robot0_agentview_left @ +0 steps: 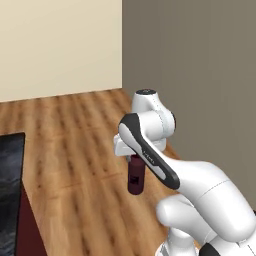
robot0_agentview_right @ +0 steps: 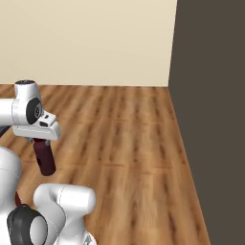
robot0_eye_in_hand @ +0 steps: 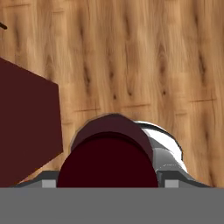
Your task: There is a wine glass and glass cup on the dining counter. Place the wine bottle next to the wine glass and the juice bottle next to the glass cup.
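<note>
- Gripper is clamped on the top of the wine bottle, which hangs upright in the air over the wooden floor.
- Your bottle looks tall, slim and dark red, with a small label.
- Judging progress: you have it lifted, but placing is left; the dining counter lies off to the left.

Domestic interior, kitchen-dining area, rendered. Warm wood plank floor throughout. Plain cream wall at back, flat dark grey-brown wall or tall panel at right. Corner of black, grey-veined marble-like surface on dark red base at left edge.
</note>
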